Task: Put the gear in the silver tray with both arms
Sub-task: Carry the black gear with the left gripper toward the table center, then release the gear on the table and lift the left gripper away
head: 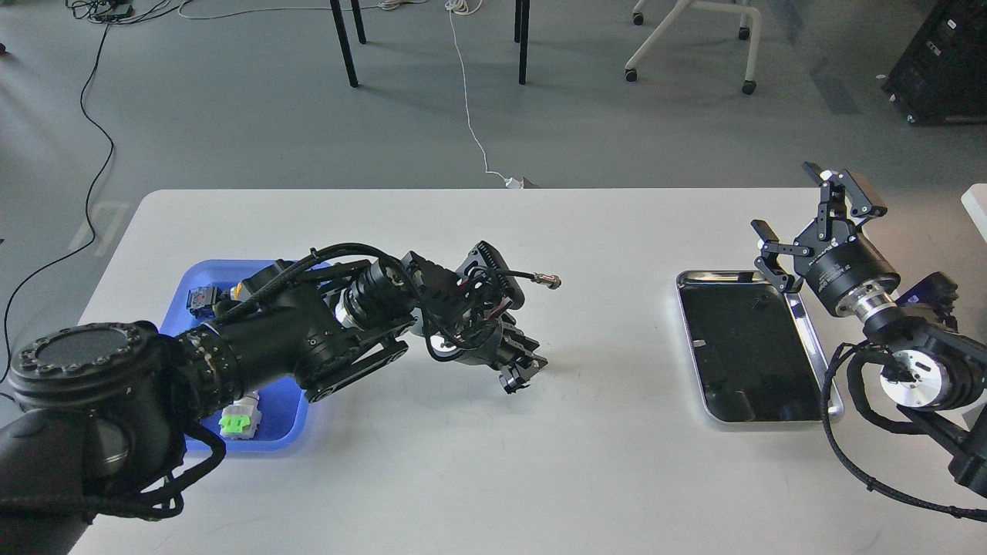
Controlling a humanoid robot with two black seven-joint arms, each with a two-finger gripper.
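The silver tray (771,421) lies at the right of the white table, its dark floor mirroring things above. My left gripper (515,377) hangs low over the table's middle, far left of the tray, fingers pressed together on a small dark round part that looks like the gear (509,379); it is mostly hidden by the fingers. My right gripper (796,204) is open and empty, held above the tray's far right corner with its fingers (763,231) pointing away from me.
A blue plastic tray (285,420) at the left, partly under my left arm, holds a green-and-white part (239,422) and a black connector (202,299). A cable plug (549,280) sticks out from my left wrist. Chair and table legs stand on the floor beyond.
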